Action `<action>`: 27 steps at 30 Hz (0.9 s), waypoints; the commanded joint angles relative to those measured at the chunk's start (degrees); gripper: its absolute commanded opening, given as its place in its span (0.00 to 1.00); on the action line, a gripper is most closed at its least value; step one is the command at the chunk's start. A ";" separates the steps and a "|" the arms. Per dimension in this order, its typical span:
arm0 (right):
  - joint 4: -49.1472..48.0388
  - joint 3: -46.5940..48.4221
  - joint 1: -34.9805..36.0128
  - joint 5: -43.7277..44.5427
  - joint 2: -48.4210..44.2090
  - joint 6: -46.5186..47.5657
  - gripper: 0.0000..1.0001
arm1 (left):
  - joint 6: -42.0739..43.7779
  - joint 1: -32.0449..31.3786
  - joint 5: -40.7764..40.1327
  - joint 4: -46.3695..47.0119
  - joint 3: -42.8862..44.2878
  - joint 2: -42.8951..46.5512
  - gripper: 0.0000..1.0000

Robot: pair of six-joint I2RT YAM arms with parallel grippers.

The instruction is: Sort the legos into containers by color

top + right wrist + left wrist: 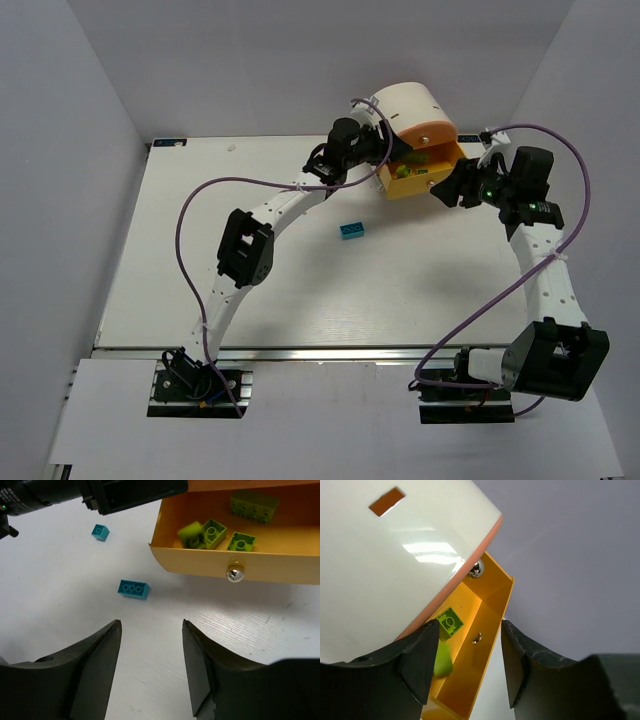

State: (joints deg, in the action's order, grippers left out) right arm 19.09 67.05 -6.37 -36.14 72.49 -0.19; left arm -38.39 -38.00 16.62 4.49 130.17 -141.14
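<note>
A yellow drawer (428,176) stands pulled out of the cream-white cabinet (408,103). It holds several lime legos (215,532). One of them (190,534) is blurred, and it also shows blurred by the left finger in the left wrist view (442,657). My left gripper (392,152) is open and empty over the drawer's inside (470,625). My right gripper (447,190) is open and empty above the table in front of the drawer's knob (235,574). A cyan-blue lego (351,230) lies on the table (133,589). A second, smaller cyan one (100,531) lies farther off.
The cabinet stands at the table's back edge against the grey wall. An orange drawer front with a silver knob (476,569) sits shut above the yellow drawer. My left arm (100,492) reaches across the table's middle to the cabinet.
</note>
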 commanded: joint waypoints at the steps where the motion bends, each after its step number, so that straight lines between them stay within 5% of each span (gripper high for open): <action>1: -1.69 -0.34 -0.31 -4.55 1.16 4.48 0.56 | 0.51 0.12 -2.12 1.04 2.46 4.20 0.63; 6: -1.43 1.24 -0.13 -4.91 3.79 6.95 0.18 | 0.60 0.12 -1.95 0.17 2.28 5.87 0.59; 7: -1.51 1.85 -0.13 -3.51 4.06 7.56 0.01 | 0.69 0.12 -1.86 -0.01 1.85 7.27 0.42; 9: -1.34 2.56 -0.04 0.17 5.03 10.20 0.00 | 1.30 0.81 -1.59 -1.93 -0.51 9.56 0.11; 10: -0.64 3.43 -0.04 1.50 5.55 13.16 0.00 | 1.48 0.82 -1.51 -2.90 -2.62 13.40 0.03; 14: 2.69 8.26 -0.22 11.25 12.56 16.79 0.00 | 4.28 3.01 -3.52 -2.21 -21.49 28.61 0.00; 20: 0.08 11.35 0.39 18.65 20.04 19.60 0.00 | 6.93 4.86 -9.23 -7.39 -48.66 49.86 0.51; 27: -0.54 18.38 1.19 19.97 29.54 17.07 0.00 | 3.15 5.48 -15.83 -9.32 -68.63 66.06 0.73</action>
State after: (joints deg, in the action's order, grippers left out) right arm 20.86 81.41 -5.67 -18.02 100.62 17.52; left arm -33.74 -32.18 4.64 -1.45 67.13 -78.28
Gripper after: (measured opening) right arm 0.016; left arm 0.714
